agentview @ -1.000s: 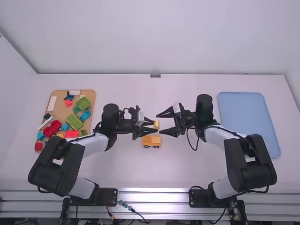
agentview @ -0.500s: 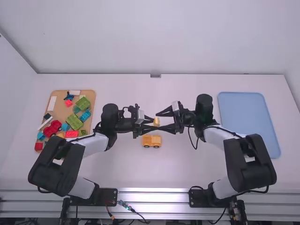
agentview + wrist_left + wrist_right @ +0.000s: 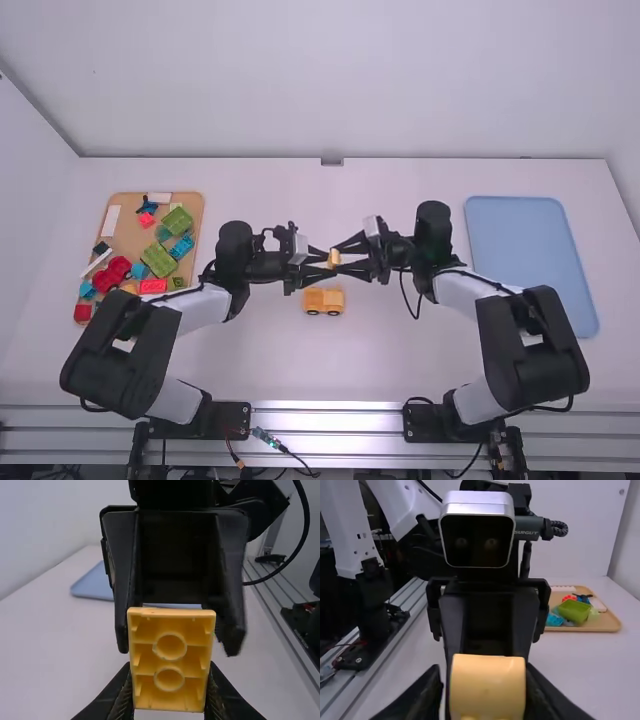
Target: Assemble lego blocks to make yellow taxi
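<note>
High view. Your left gripper (image 3: 328, 264) and right gripper (image 3: 339, 257) meet tip to tip over mid-table, the block (image 3: 334, 259) between them. Car base (image 3: 323, 301), wheels on, sits just nearer the camera. Spare bricks (image 3: 158, 261) on the board (image 3: 124, 225), left side; tray (image 3: 530, 260) at right. Reads as a handover or regrip, base partly built, by my judgement. Hold the left arm rigid while the right takes the block; any sway there will skew the grasp.

Left wrist view. Left jaws narrow, clamped on the block, its hollow side with two rings facing you. Block sits centred in that grip, looks close to square. The right jaws stand a little wider than the block at its far end: one finger close along one side, a slim gap at the other. Centre the right before you squeeze, or the first finger to touch may twist the block. Close gently.

Right wrist view. The block's smooth face is toward you, between the right fingers, which stand slightly apart from a full bite. Left fingers hold it from beyond. Once the right has it firmly, open the left and back straight off. Then check the hollow side faces down before you press it onto the base.
</note>
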`<move>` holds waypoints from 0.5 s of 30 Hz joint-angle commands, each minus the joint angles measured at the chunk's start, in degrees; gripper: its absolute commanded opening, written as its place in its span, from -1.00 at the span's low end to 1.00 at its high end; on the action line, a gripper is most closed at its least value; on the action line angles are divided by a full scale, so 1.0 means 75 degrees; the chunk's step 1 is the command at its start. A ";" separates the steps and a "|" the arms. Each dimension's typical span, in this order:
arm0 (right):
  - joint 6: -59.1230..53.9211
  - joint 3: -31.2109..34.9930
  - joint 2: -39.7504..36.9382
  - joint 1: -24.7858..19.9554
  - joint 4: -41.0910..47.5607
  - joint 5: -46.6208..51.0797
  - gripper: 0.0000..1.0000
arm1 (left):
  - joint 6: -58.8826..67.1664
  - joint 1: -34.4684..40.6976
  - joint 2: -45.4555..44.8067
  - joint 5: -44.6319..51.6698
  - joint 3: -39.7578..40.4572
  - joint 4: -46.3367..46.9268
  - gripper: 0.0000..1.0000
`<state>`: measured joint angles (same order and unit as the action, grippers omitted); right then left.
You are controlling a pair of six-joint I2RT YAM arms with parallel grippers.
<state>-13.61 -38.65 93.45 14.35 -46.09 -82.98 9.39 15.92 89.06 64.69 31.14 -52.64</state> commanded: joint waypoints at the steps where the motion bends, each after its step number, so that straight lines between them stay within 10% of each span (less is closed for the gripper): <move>1: 0.0015 -0.0201 0.0072 -0.0015 -0.0003 -0.0125 -0.33 | -0.0040 -0.0023 -0.0117 0.0009 0.0195 -0.0073 -0.96; 7: 0.0017 -0.0201 0.0072 -0.0015 -0.0006 -0.0125 -0.55 | -0.0023 -0.0023 -0.0117 0.0000 0.0195 -0.0073 -0.78; 10: 0.0017 -0.0201 0.0072 -0.0015 0.0003 -0.0023 -0.60 | 0.0012 -0.0023 -0.0117 -0.0011 0.0195 -0.0044 0.13; 11: 0.0026 -0.0201 0.0072 -0.0012 0.0012 0.0122 -0.65 | 0.0003 -0.0023 -0.0117 -0.0064 0.0195 -0.0003 0.98; 15: 0.0460 -0.0201 0.0072 0.0070 0.0000 0.0944 -0.83 | -0.0011 -0.0079 -0.0117 -0.0454 0.0198 0.0486 0.98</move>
<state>-12.05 -38.68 93.43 14.50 -45.87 -78.65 9.28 15.90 89.06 62.39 31.18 -48.31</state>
